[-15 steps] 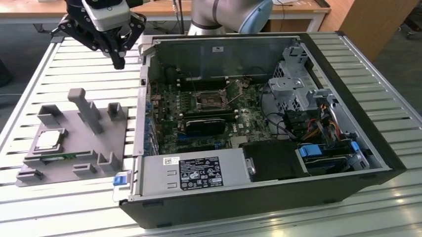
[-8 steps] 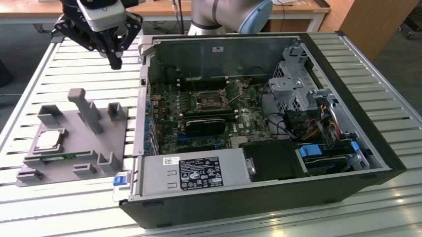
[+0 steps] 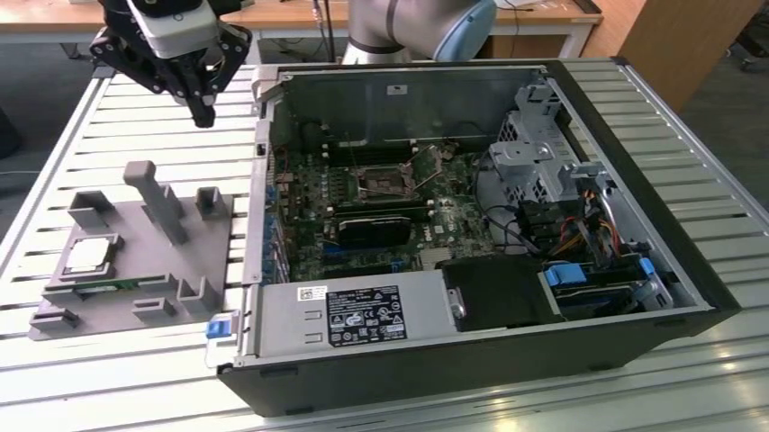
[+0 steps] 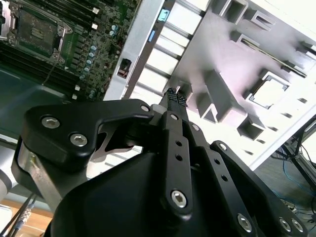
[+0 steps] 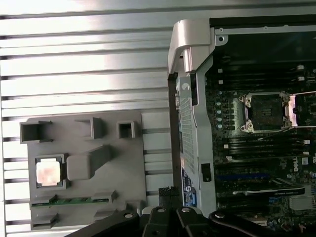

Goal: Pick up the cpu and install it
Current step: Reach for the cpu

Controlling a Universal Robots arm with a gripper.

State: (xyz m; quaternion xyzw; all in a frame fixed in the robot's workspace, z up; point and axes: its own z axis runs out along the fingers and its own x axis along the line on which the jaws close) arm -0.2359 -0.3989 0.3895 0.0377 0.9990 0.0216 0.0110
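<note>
Grey posts (image 3: 153, 196) stand just beside the cpu (image 3: 90, 256)

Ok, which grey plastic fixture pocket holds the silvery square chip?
The pocket on the exterior view's left of the grey fixture: the cpu fills it, other square pockets empty.

Arm (image 3: 415, 27) reaches toward exterior view's left; hand (image 3: 202, 112) hangs pointing down, fingertips (image 4: 174, 97) pressed together.

Silvery sq. cpu (image 3: 90, 256) lies flat in grey holder (image 3: 144, 267) recess.
</note>
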